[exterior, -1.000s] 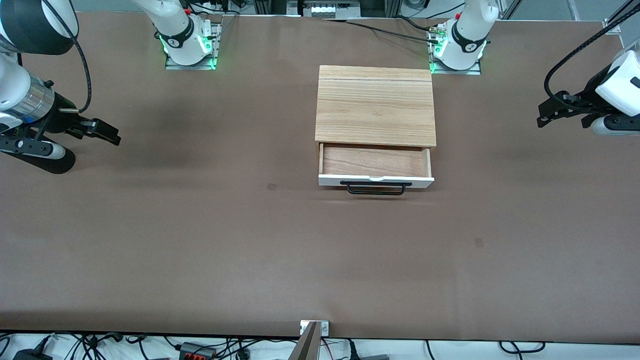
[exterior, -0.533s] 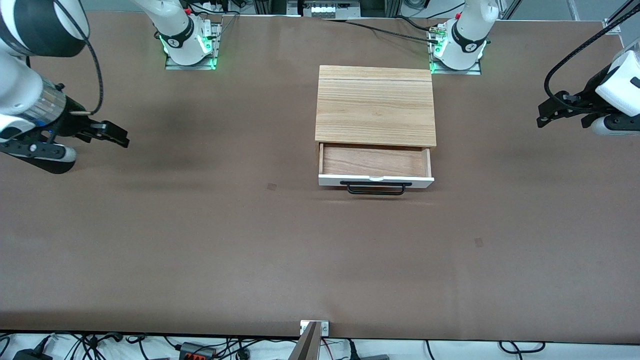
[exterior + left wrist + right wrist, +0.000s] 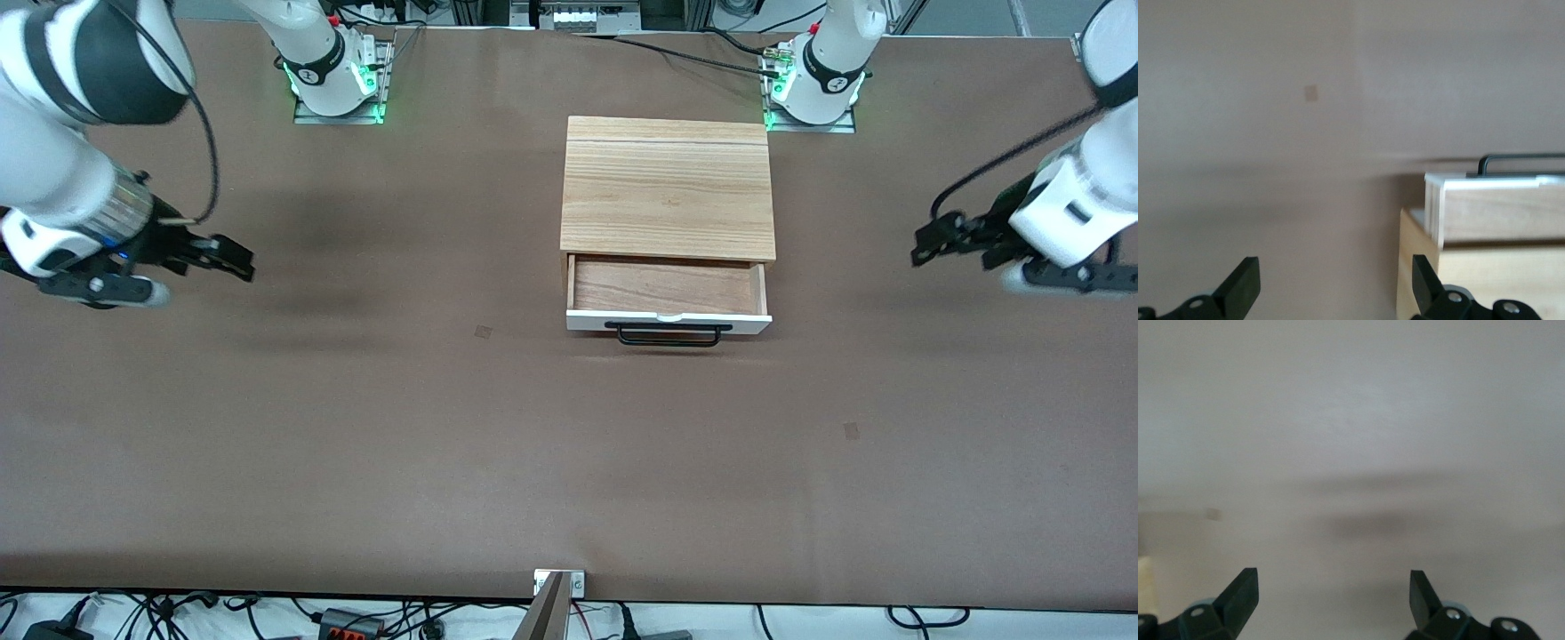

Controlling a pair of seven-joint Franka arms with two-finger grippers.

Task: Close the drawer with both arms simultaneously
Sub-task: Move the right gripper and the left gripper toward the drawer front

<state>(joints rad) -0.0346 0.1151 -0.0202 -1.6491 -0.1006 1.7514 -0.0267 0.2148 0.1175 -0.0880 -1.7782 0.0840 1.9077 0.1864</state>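
The light-wood cabinet (image 3: 668, 187) stands on the brown table toward the left arm's base. Its drawer (image 3: 668, 286) is pulled open, showing the reddish-brown inside, the white front panel (image 3: 669, 323) and the black bar handle (image 3: 669, 335). My left gripper (image 3: 932, 242) is open and empty over the table at the left arm's end, level with the drawer; its wrist view shows the drawer's side (image 3: 1498, 217) and handle (image 3: 1521, 160). My right gripper (image 3: 233, 260) is open and empty over the table at the right arm's end, apart from the cabinet.
Two small dark marks lie on the tablecloth (image 3: 483, 332) (image 3: 851, 431). A metal bracket (image 3: 559, 582) sits at the table edge nearest the front camera. Cables run along the table's edges.
Both grippers have moved inward toward the cabinet and lower in the front view. The left arm started moving only in the last half second. The drawer has not moved.
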